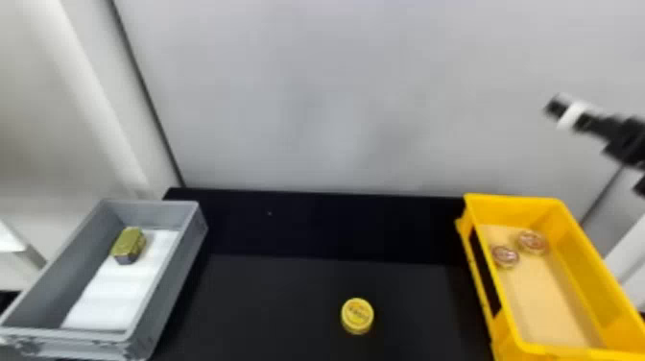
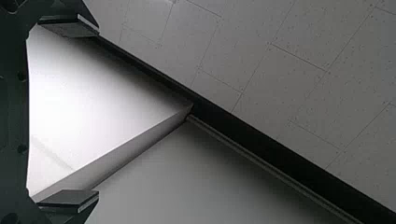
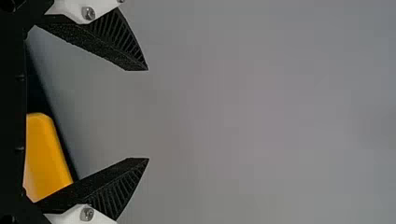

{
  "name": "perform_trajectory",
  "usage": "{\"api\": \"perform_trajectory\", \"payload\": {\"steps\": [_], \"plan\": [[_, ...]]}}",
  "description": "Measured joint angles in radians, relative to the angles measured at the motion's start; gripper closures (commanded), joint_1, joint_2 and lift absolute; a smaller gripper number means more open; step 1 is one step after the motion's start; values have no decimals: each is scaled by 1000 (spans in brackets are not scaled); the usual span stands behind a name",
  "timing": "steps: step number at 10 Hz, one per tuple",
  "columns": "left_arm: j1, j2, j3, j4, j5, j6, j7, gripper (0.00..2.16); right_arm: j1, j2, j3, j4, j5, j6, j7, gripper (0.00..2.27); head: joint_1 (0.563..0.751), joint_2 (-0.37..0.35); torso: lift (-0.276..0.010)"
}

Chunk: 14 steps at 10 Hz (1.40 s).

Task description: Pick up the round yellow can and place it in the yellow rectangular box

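My right gripper (image 1: 559,108) gapes, arm (image 1: 628,137) cut off by head view's edge; left gripper (image 2: 98,112) has fingers apart; yellow rectangular box (image 1: 516,202) is cropped; round yellow can's (image 1: 357,317) lettering is unreadable.

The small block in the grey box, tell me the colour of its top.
Olive green; the block shows best in the head view.

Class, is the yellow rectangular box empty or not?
Not empty: two round, reddish-topped items lie inside the yellow rectangular box, toward its far end.
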Motion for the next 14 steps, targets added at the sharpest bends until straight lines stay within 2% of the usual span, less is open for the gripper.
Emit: {"api": "perform_trajectory", "payload": {"steps": [1, 2, 4, 6, 7, 8, 9, 10, 11, 12, 13, 14], "plan": [[-2, 0, -6, 2, 0, 2, -1, 61, 5, -40, 35, 88, -48, 24, 106, 75, 663, 54, -10], [-7, 0, -15, 5, 0, 3, -1, 61, 6, -60, 66, 167, -53, 55, 216, 73, 663, 54, -10], [-19, -5, -37, 14, 0, 4, -1, 61, -8, -64, 126, 288, 7, 122, 394, 71, 663, 54, -10], [-25, -13, -53, 23, 0, 1, -1, 61, -35, -56, 211, 391, 76, 150, 531, 71, 663, 54, -10], [-26, -18, -59, 27, 0, -2, -1, 61, -52, -51, 263, 444, 133, 150, 633, 71, 663, 54, -10], [-28, -24, -63, 32, 0, -6, -1, 61, -71, -39, 321, 495, 235, 143, 773, 70, 663, 54, -10], [-30, -29, -69, 37, 0, -9, -1, 61, -92, -14, 374, 541, 400, 130, 954, 71, 663, 54, -10], [-32, -32, -74, 40, 0, -12, -1, 61, -111, 32, 409, 580, 631, 109, 1151, 71, 663, 54, -10], [-33, -35, -78, 43, 0, -13, -2, 61, -123, 95, 416, 612, 890, 76, 1315, 70, 663, 54, -10], [-33, -38, -80, 45, 0, -15, -3, 61, -128, 161, 404, 645, 1101, 35, 1407, 70, 663, 54, -10], [-33, -39, -81, 47, 0, -17, -4, 61, -133, 207, 401, 684, 1216, -8, 1433, 70, 663, 54, -10], [-34, -40, -83, 48, 0, -19, -5, 61, -138, 229, 418, 728, 1258, -51, 1424, 71, 663, 54, -10]]}}
